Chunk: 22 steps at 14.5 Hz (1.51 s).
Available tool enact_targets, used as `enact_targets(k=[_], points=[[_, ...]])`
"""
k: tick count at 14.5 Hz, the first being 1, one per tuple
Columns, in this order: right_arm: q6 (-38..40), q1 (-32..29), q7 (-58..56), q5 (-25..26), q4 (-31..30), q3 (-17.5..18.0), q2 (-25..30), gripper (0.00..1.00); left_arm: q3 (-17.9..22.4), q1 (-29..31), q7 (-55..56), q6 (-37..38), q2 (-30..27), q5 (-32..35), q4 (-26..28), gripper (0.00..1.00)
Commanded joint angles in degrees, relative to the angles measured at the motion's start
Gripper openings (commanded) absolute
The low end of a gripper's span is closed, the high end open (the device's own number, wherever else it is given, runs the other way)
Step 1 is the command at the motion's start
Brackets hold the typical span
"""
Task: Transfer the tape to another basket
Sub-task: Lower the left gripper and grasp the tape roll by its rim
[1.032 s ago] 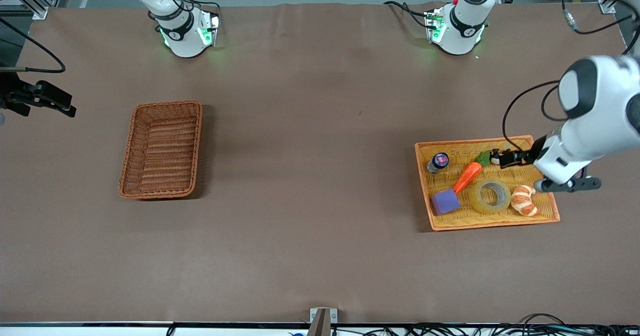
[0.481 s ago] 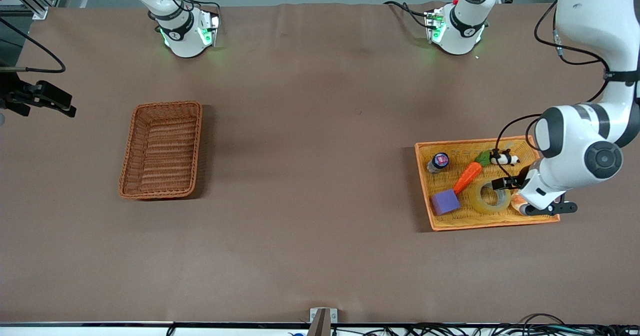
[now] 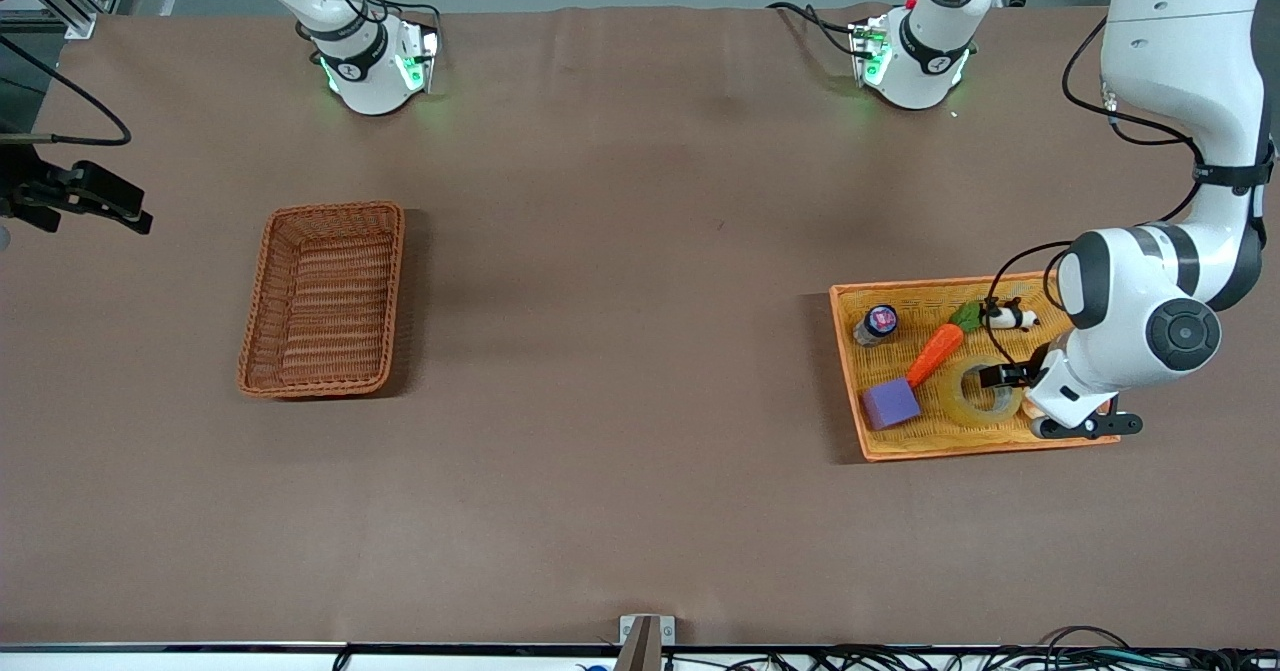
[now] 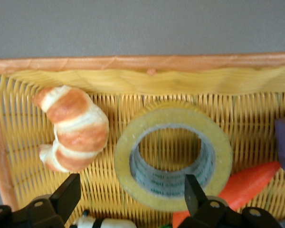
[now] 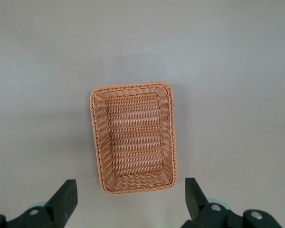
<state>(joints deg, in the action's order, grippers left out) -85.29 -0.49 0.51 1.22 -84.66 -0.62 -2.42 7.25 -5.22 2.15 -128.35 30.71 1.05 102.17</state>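
The light, stiff tape point(image 4: 173, 160) is best pinched across its wall at 3 o'clock by the released left gripper point(image 4: 133, 199), while the right gripper point(image 5: 130, 199), also released, is held waiting over the basket point(image 5: 133, 137).

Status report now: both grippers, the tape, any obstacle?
Left gripper open, over the tape in the yellow tray. Right gripper open, waiting above the basket. Croissant and carrot flank the tape.
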Motion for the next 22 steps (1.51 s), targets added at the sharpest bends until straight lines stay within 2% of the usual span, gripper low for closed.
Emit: enact_targets(k=[1,7,9,11,14,17,18,20,22], points=[[-0.31,-0.39,-0.07,-0.87,-1.21,0.27,1.46,1.00,0.75,0.39,-0.04,-1.73,0.58,0.27,0.66,0.97],[-0.23,-0.39,-0.07,-0.87,-1.21,0.27,1.46,1.00,0.75,0.39,1.18,-1.82,1.81,0.10,2.33,0.98],[-0.14,-0.39,-0.07,-0.87,-1.21,0.27,1.46,1.00,0.75,0.30,1.19,-1.91,2.07,0.10,2.42,0.93],[-0.05,-0.39,-0.07,-0.95,-1.21,0.27,1.46,1.00,0.75,0.12,1.36,-1.91,2.51,0.10,2.42,0.77],[-0.05,-0.39,0.02,-0.87,-1.21,0.27,1.37,1.00,0.75,0.12,2.15,-1.91,3.65,0.10,2.16,0.39],[-0.14,-0.39,0.02,-0.87,-1.21,0.27,1.46,1.00,0.75,0.39,2.16,-1.91,4.01,0.18,1.72,0.07],[-0.05,-0.39,0.02,-0.87,-1.21,0.27,1.46,1.00,0.66,0.56,2.16,-1.91,3.83,0.18,1.46,0.00],[-0.05,-0.39,0.02,-0.87,-1.21,0.27,1.46,1.00,0.31,0.74,2.77,-1.29,2.52,0.18,0.40,0.00],[-0.14,-0.39,0.02,-0.87,-1.21,0.27,1.46,1.00,0.04,0.74,2.69,-0.77,-1.07,0.62,0.14,0.00]])
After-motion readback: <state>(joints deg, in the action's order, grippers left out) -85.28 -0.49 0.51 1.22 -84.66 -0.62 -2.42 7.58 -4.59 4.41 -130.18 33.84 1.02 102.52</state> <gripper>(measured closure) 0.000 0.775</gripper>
